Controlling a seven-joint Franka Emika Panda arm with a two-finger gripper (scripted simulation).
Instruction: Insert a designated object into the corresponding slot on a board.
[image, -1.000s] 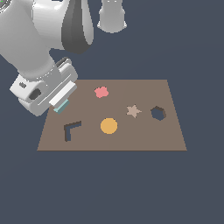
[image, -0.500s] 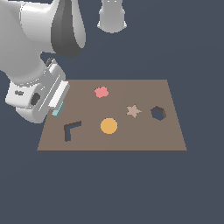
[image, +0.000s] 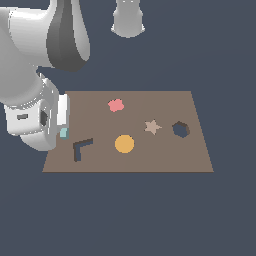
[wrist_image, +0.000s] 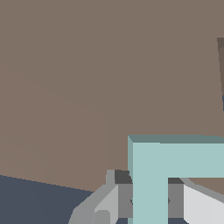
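Brown board (image: 165, 155) on dark blue floor, teal L-block (wrist_image: 166, 166) in hand (wrist_image: 148, 197)

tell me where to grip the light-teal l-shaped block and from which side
Grip the light-teal L-shaped block across one straight arm, coming from above: the arms' flat parallel sides suit the gripper, which appears shut on one arm that way now, leaving the corner and other arm free to line up with the dark L-shaped slot.

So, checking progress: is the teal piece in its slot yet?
Out: the teal piece sits in the gripper; the L-shaped slot shows dark, empty.
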